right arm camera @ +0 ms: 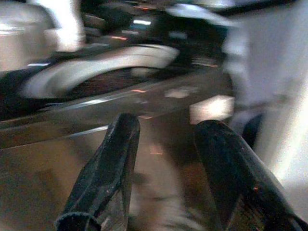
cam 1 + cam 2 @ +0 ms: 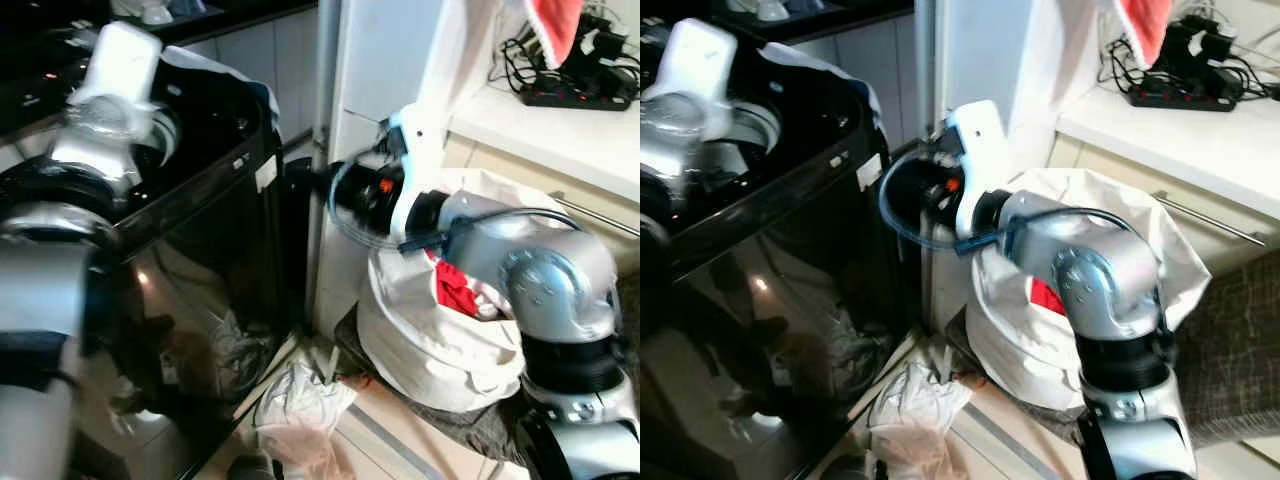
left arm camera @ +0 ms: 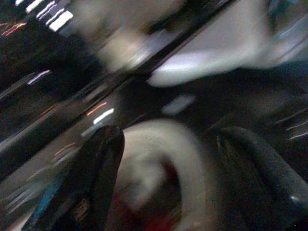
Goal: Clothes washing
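Note:
A black top-loading washing machine (image 2: pixel 200 170) stands on the left. My left arm (image 2: pixel 110 90) reaches over its top opening. In the left wrist view the left gripper (image 3: pixel 171 134) is open, and a blurred white and red shape lies beyond its fingers (image 3: pixel 96 178). My right arm (image 2: pixel 540 270) stretches across a white laundry bag (image 2: pixel 430 340) towards the gap beside the washer. The right gripper (image 1: pixel 168 124) is open with nothing between its fingers, facing the washer's glossy side. A red garment (image 2: pixel 455 290) lies inside the bag.
Crumpled pale clothes (image 2: pixel 300 400) lie on the floor between washer and bag. A white cabinet wall (image 2: pixel 370 70) rises behind the gap. On the counter (image 2: pixel 560 130) at the right sits a power strip (image 2: pixel 580 95) with cables. A red cloth (image 2: pixel 553 25) hangs above.

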Motion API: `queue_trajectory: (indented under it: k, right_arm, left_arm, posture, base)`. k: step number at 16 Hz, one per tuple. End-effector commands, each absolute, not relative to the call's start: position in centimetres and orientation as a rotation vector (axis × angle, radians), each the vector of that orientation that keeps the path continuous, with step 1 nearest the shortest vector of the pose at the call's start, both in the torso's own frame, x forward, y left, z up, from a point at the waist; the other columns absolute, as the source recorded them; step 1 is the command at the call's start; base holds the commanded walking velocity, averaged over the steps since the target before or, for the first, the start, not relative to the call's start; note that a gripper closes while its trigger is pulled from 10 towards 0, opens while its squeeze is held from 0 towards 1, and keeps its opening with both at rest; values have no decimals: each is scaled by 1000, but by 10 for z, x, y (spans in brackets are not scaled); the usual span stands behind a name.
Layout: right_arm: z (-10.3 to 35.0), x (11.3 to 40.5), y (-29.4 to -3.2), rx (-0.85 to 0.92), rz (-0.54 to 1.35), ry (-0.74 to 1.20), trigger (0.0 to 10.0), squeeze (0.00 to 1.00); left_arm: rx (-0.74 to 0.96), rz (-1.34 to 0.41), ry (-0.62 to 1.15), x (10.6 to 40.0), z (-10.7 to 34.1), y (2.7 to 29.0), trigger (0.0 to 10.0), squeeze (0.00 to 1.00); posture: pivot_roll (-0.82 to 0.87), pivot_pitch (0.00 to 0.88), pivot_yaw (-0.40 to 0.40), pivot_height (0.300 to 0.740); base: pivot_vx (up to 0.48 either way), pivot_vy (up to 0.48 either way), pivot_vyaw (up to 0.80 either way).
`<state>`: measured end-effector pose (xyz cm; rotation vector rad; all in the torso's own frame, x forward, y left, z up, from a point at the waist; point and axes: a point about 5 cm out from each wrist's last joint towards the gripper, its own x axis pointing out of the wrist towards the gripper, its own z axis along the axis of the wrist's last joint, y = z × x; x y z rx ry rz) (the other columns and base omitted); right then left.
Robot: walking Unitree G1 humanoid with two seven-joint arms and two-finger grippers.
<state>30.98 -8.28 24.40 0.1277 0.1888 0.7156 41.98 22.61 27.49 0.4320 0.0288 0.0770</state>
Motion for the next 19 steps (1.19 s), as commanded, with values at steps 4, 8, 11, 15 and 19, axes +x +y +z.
queue_trajectory:
  k: [4, 8, 11, 15, 19]
  right_arm:
    - [219, 352, -150, 92, 264, 207, 10000, 761]
    - [179, 377, -187, 109, 120, 311, 10000, 1000]
    - [151, 383, -198, 117, 122, 376, 10000, 1000]
    - [126, 384, -197, 153, 92, 452, 10000, 1000]
    - [107, 378, -197, 95, 36, 520, 10000, 1000]
  left_arm:
    - [153, -390, -132, 393, 222, 156, 10000, 0]
    - [125, -609, -92, 343, 176, 122, 10000, 0]
    - [200, -676, -79, 321, 168, 108, 10000, 0]
    - [244, -736, -67, 300, 174, 109, 10000, 0]
    - [247, -804, -28, 278, 178, 113, 10000, 0]
  posture:
    - [22, 0, 1, 740]
    - [37, 0, 11, 740]
    - [89, 0, 4, 740]
    - [149, 0, 12, 740]
    - [216, 0, 21, 740]
  base:
    - [0, 0, 0]
    - [0, 0, 0]
    - [0, 0, 0]
    - [0, 0, 0]
    - [0, 0, 0]
